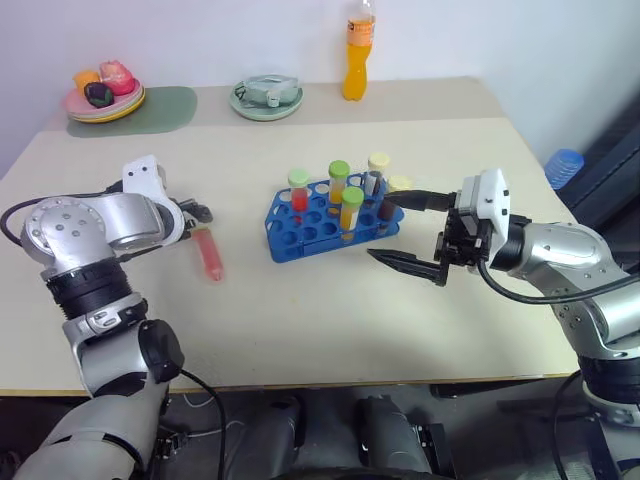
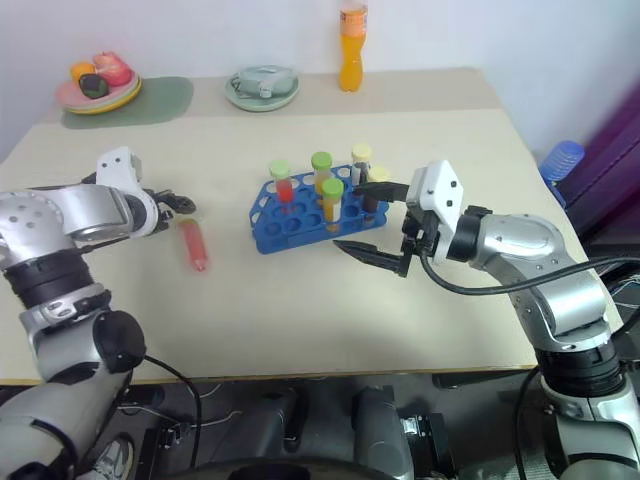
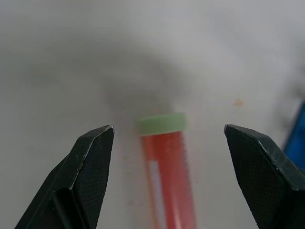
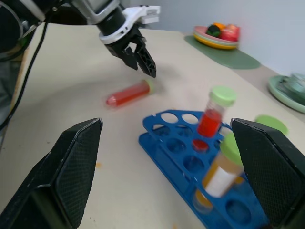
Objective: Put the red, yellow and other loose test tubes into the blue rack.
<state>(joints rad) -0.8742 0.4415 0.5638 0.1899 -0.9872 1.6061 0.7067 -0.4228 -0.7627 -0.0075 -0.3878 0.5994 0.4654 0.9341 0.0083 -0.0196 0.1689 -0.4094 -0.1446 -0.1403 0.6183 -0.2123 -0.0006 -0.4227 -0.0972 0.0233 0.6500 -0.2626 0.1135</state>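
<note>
Meanwhile, a red test tube [image 1: 209,254] is lying flat on the counter [image 1: 300,320], left of the blue rack [image 1: 300,232], which is holding several capped tubes upright. The left claw [image 3: 167,138] is hovering spread around its green cap, not touching. The right claw [image 1: 402,230] is hanging spread beside the rack, empty.

Beige table [image 1: 300,330] against a plain pale wall [image 1: 200,40].

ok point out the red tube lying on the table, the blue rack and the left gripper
red tube [image 1: 209,254], left eye view, mid-body
blue rack [image 1: 300,236], left eye view, top plate with holes
left gripper [image 4: 143,59], right wrist view, between fingertips
</note>
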